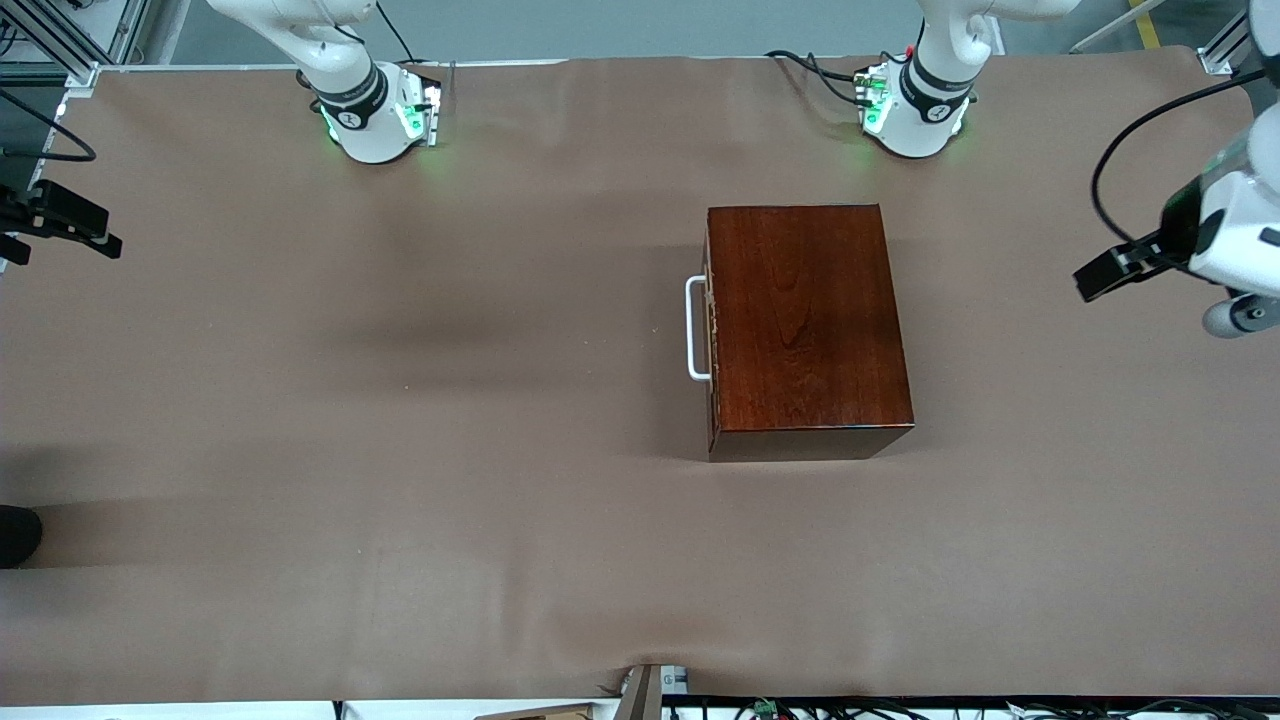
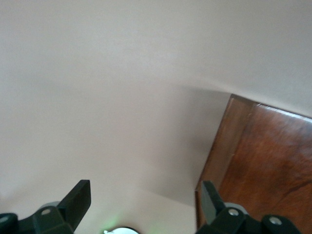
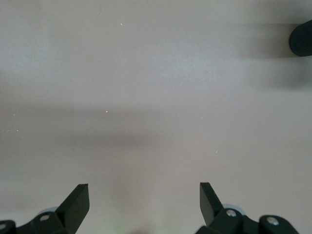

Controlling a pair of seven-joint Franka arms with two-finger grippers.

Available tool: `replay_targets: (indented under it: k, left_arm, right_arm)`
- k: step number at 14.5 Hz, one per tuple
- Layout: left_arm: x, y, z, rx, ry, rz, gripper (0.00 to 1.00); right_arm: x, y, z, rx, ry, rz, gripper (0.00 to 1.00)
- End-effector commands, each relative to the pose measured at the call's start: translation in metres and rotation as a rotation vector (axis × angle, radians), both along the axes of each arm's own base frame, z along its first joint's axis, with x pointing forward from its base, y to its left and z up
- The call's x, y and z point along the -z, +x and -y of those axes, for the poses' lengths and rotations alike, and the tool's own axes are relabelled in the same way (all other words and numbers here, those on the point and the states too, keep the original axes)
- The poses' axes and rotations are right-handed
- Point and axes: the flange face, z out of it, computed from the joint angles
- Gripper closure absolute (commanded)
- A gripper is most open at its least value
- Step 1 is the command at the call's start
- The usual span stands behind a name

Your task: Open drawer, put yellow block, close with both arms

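Note:
The dark reddish-brown wooden box [image 1: 805,320] stands on the brown table, nearer the left arm's end. Its drawer is shut, with the white U-shaped handle [image 1: 693,330] on the side that faces the right arm's end. A corner of the box shows in the left wrist view [image 2: 263,161]. The yellow block is not in view. My left gripper [image 1: 1090,280] hangs open and empty over the table's left-arm end, apart from the box; its jaws [image 2: 146,195] stand wide. My right gripper [image 1: 70,225] hangs open and empty [image 3: 145,195] over the right-arm end.
A black rounded object [image 1: 15,535] sits at the table's edge at the right arm's end and shows in the right wrist view [image 3: 301,38]. The two green-lit arm bases [image 1: 375,115] [image 1: 915,110] stand along the table's farther edge. Cables lie under the nearer edge.

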Motion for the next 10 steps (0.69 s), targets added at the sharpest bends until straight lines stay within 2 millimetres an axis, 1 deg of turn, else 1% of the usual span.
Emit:
replay_targets:
  k: [1,2,3,4,6,8,10]
  left_arm:
    - [-0.005,-0.016,-0.012,0.095,-0.026,0.013,0.00]
    - [-0.008,-0.015,-0.012,0.158,-0.034,0.010,0.00]
    - [-0.014,-0.015,-0.013,0.223,-0.039,0.016,0.00]
    - [-0.020,-0.014,-0.014,0.251,-0.041,0.026,0.00]
    - [-0.024,-0.016,-0.013,0.261,-0.041,0.030,0.00]
    - [-0.036,-0.025,-0.008,0.287,-0.040,0.048,0.00]
    - [-0.039,-0.029,-0.008,0.300,-0.047,0.056,0.00]
  right_arm:
    - [-0.006,-0.004,0.001,0.000,-0.002,0.006,0.00]
    - [-0.006,-0.004,0.001,0.000,-0.002,0.007,0.00]
    - [-0.005,-0.004,0.002,0.001,-0.002,0.005,0.00]
    - [-0.006,-0.004,0.002,0.001,-0.002,0.008,0.00]
    - [-0.006,-0.004,0.002,0.001,-0.002,0.007,0.00]
    - [-0.006,-0.004,0.002,0.001,-0.002,0.007,0.00]
    - [-0.006,-0.004,0.002,0.001,-0.002,0.006,0.00]
